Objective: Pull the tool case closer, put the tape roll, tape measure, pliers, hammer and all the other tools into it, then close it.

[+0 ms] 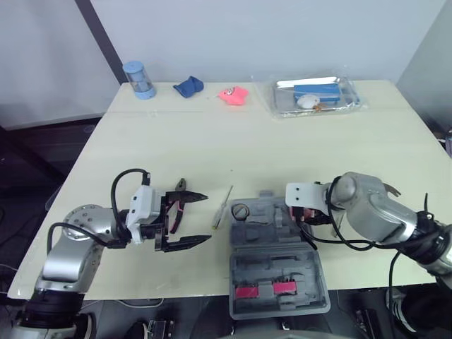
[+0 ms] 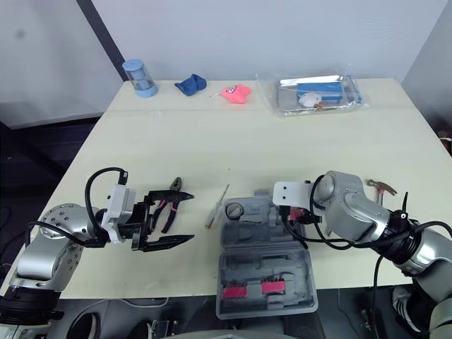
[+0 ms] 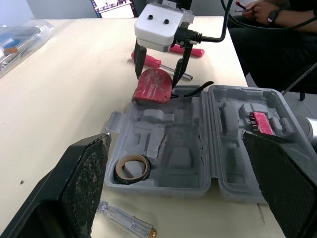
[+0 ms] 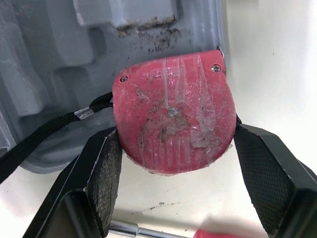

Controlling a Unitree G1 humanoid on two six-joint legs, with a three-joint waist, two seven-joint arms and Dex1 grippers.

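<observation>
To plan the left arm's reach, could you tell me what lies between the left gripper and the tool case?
A slim screwdriver lies on the table between the left gripper and the open tool case, seen in the left eye view.

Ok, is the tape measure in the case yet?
Not yet. The right hand grips the tape measure at the rim of the case, partly over the table, not seated in a slot.

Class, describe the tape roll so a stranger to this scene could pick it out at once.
Find the open grey tool case at the near edge of the table. In its far half's left corner lies the tape roll: a hollow brownish ring, unlike the grey recesses around it.
</observation>
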